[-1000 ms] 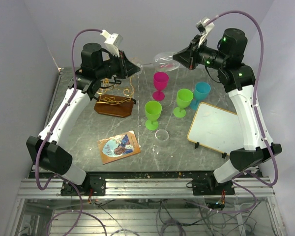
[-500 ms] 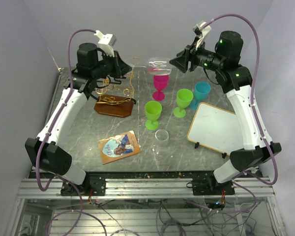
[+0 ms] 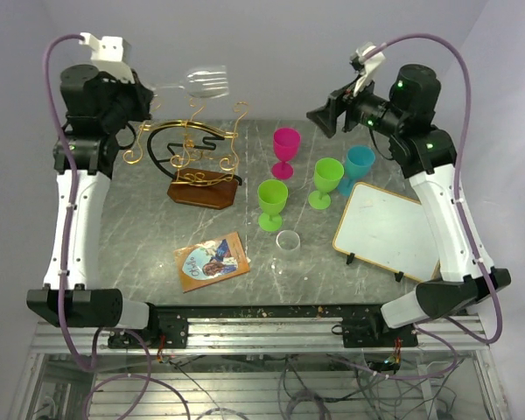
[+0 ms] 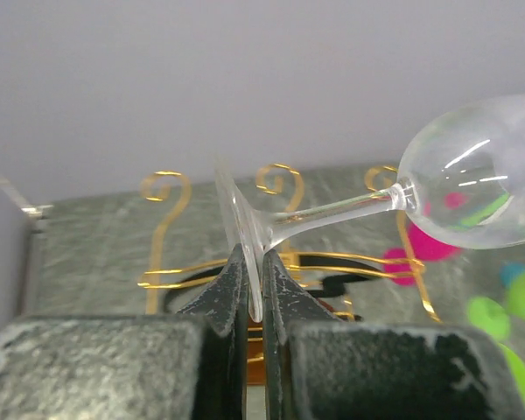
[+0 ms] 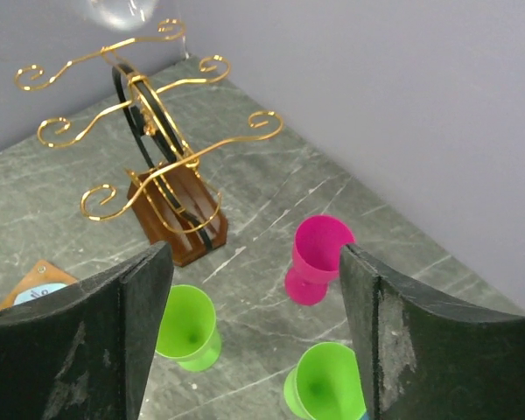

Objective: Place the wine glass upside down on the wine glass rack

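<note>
- Now that the right gripper has let go, the wine glass has changed hands. Only your left gripper carries it.
- The left jaws are clamped almost shut on the rim of the glass's foot. The stem and bowl reach out to the right, roughly level.
- In its wrist view the right gripper stands wide open with nothing between its fingers.
- The glass has gone from mid-table up to the far left, above the wine glass rack and touching none of its gold arms. The handover looks done; turning the bowl down and hanging it are still ahead of you.
- Mind the scroll-tipped arms just below. You are gripping the foot, which is probably the very part the wire must catch.
- The pink goblet, two green goblets and blue goblet stand right of the rack, clear of it.
- The white board, small clear cup and picture card lie nearer, out of the way.
</note>
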Robot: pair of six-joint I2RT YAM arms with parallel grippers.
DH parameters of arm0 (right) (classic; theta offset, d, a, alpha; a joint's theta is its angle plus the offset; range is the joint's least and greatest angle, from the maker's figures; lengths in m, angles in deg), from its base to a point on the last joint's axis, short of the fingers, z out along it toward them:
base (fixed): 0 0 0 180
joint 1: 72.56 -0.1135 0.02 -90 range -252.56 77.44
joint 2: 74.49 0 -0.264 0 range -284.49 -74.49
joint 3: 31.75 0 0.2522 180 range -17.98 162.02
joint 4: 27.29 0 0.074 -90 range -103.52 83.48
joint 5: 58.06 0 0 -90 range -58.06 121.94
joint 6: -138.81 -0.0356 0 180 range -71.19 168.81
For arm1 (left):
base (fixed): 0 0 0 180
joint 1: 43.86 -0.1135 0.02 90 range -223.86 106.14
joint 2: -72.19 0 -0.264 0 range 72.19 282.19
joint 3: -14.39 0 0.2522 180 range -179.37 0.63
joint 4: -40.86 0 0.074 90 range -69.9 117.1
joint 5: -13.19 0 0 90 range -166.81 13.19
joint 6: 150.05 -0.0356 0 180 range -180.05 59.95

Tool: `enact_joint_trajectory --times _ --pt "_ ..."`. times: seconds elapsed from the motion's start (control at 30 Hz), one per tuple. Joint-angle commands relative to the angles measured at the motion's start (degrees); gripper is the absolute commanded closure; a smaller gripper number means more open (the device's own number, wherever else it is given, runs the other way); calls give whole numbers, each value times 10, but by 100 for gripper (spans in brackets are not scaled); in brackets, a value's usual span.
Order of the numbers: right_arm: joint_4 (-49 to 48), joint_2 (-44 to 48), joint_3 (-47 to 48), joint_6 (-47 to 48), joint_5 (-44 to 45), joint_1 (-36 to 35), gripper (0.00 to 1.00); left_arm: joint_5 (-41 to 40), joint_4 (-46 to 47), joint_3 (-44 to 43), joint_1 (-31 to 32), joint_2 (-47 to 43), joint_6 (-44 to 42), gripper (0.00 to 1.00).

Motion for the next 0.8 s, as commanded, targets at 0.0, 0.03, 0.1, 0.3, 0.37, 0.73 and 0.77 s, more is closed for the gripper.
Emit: enact_joint_trajectory --times 0.0,0.03,0.1,0.3,0.37,0.73,0.77 --pt "-16 -21 -36 -7 23 -37 20 -131 -14 -53 -43 -28 -90 93" --pt "-17 -29 -38 -6 31 -53 18 -153 -13 -57 -47 -33 -109 93" --pt "-17 -47 -33 -6 41 -78 15 -196 -13 -65 -53 -38 -153 93" --pt "-4 -113 -5 -3 95 -169 10 -341 12 -60 -60 -49 -304 93" --pt "-9 -130 -12 2 125 -197 10 -390 31 -52 -60 -50 -355 93" --pt "-8 -206 -6 12 212 -271 10 -513 136 -8 -60 0 -567 93" --pt "-8 -211 -2 9 214 -272 10 -514 150 -1 -60 8 -583 93"
